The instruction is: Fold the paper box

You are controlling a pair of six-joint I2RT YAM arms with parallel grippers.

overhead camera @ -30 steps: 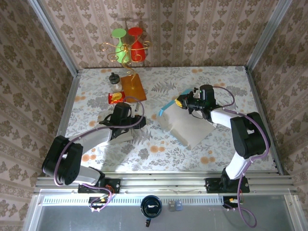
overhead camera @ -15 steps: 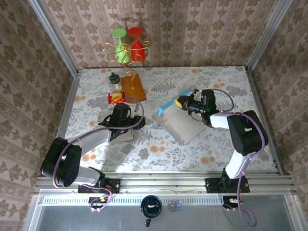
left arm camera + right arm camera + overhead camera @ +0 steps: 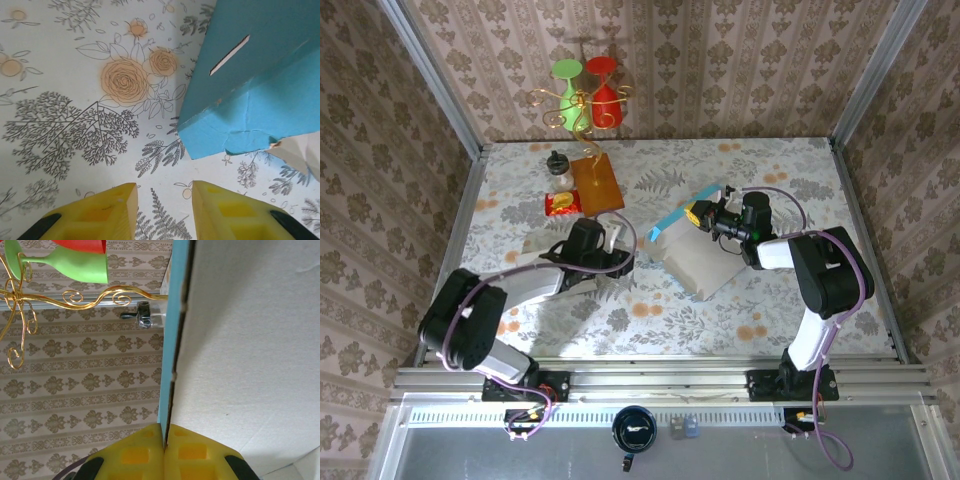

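Top external view: the right tool [image 3: 704,214] clamps tight on a raised edge of the paper box [image 3: 698,262] lying mid-tabletop [image 3: 780,165]. The left tool [image 3: 164,198] hovers part-open and empty beside its blue corner. The light card probably creases easily and is best gripped along panel edges.

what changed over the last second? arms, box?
The left gripper slid right toward the paper box and its jaws opened a little; it holds nothing. The right gripper stayed pinched on the box's edge and tilted the box slightly. The glasses and the orange board at the back did not move.
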